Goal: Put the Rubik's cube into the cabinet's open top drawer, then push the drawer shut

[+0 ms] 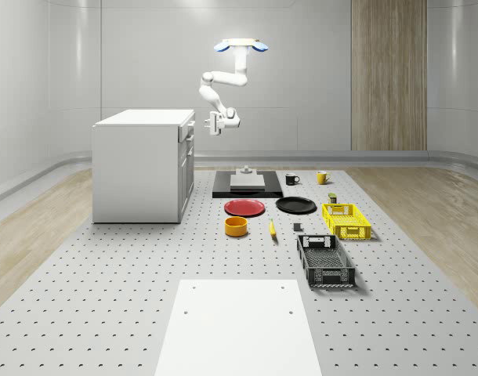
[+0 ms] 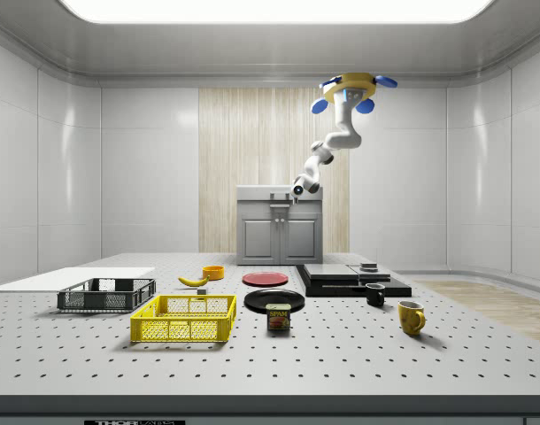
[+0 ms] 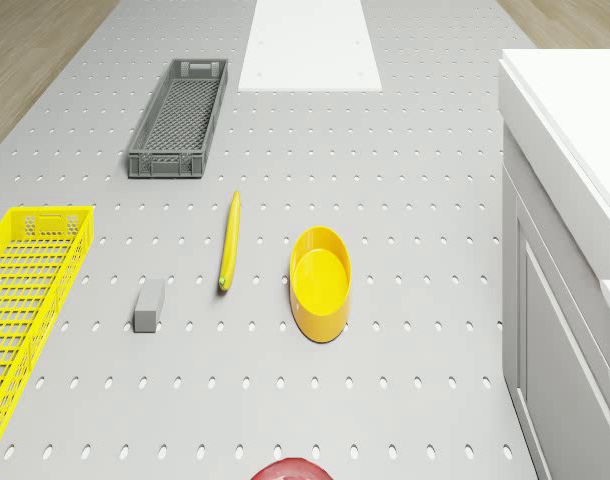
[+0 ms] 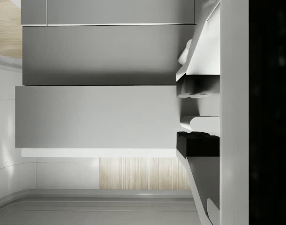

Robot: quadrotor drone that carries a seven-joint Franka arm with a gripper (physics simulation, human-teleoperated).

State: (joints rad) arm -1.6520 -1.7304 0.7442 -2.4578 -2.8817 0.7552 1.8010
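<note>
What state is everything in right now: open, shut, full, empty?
Drone: hovering beside the cabinet.
Top drawer: slightly out.
Gripper: at the drawer's front.
Cabinet doors: shut.
Yellow crate: empty.
Grey crate: empty.
Bowl: upright, empty.

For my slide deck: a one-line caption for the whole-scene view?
Quadrotor drone hovers beside white cabinet, its gripper at the top drawer front.

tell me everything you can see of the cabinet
The cabinet is a plain white-grey box with a flat top, standing upright on the perforated table at the whole-scene view's left. The side view shows two panelled doors below a drawer. Its top drawer juts slightly from the front, and the gripper hangs just before it.
</note>
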